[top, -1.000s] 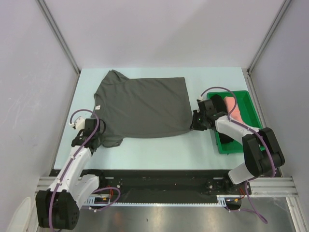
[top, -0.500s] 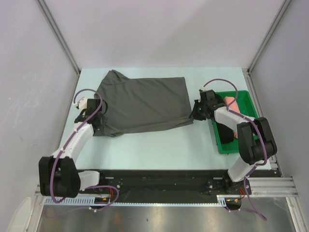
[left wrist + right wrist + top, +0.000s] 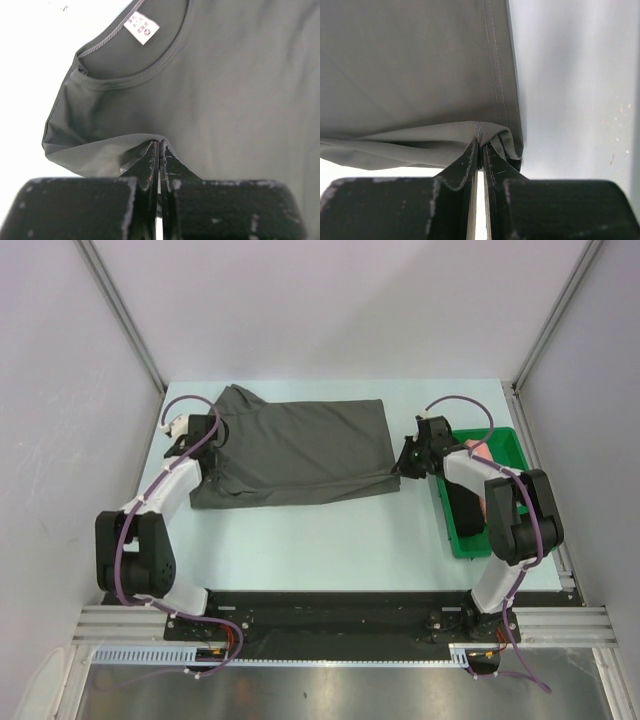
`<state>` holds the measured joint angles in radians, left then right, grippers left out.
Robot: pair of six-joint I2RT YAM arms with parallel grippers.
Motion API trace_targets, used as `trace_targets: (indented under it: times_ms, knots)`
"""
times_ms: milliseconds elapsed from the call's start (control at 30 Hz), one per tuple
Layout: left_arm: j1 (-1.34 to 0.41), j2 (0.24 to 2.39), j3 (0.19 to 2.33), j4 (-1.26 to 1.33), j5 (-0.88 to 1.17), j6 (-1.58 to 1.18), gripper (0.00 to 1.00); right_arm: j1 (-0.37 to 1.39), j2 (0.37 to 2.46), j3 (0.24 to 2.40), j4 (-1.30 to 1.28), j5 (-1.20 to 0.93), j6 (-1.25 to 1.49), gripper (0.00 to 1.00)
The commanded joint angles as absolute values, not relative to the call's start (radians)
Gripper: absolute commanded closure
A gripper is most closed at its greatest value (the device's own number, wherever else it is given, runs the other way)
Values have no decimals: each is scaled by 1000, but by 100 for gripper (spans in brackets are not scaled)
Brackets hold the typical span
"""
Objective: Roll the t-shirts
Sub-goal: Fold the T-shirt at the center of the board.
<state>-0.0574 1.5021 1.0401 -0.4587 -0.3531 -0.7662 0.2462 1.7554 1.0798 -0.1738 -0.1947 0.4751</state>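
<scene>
Charcoal t-shirt (image 3: 300, 445) pinched at both ends
My left gripper (image 3: 159, 150) clamps cloth below the collar (image 3: 135, 80), right gripper (image 3: 481, 145) grips by the hem (image 3: 495, 65); my right arm (image 3: 470, 475) hides most of the pink roll (image 3: 480, 449) in the green tray (image 3: 520, 462)

The setting is showing itself as a robotics lab, a closed test cell built for machine trials. Plain pale wall panels (image 3: 330, 310) are enclosing a light tabletop (image 3: 320, 550) on three sides, with bare aluminium posts (image 3: 120, 315) running up along the corners. Two white-and-black robot arms (image 3: 165, 502) are sitting bolted to a slotted metal rail (image 3: 560, 622) along the near edge, purple cables (image 3: 188, 452) looping along them. A brushed steel sheet (image 3: 330, 690) is lying beyond that rail. A green plastic tray (image 3: 528, 472) is resting at the tabletop's right side.
</scene>
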Motion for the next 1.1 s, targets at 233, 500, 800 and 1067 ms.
trace_targets:
  times_ms: [233,500,800,1067]
  knots:
    - [-54,1539,1144,-423,-336,-713,100,230,1776,1123,-146,-193,479,92]
    - [-54,1604,1201,-430,-327,-698,99,219,1786,1124,-120,-199,477,92]
    - [-55,1641,1221,-434,-334,-695,98,219,1795,1131,-71,-218,466,61]
    - [-55,1657,1232,-436,-334,-695,98,267,1718,1129,-132,-63,417,49]
